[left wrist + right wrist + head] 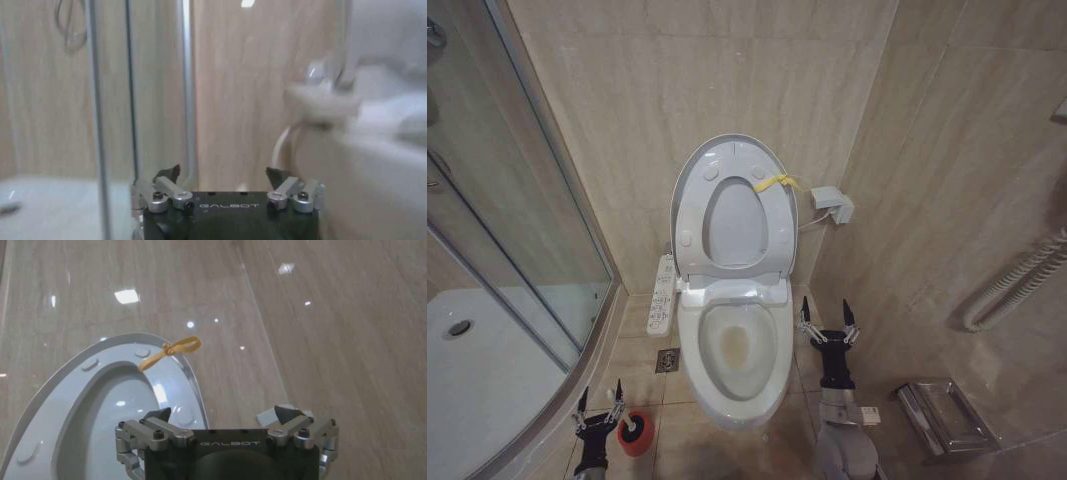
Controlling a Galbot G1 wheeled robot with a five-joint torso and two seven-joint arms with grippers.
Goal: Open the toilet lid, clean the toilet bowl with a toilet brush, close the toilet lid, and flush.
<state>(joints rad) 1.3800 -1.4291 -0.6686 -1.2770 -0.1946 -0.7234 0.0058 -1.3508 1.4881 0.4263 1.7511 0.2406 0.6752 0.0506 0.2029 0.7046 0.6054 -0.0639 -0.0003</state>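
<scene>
Toilet lid (730, 205) raised; toilet brush (634, 437) handle visible.

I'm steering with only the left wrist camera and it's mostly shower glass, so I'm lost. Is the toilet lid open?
Observer: Yes. The head view shows the toilet lid standing upright against the wall.
Operator: Where's my other gripper?
Observer: The right gripper is open and empty, just to the right of the toilet bowl.
Operator: What's near my left one?
Observer: The left gripper, also open, is low beside a red holder cup on the floor, left of the bowl.
</scene>
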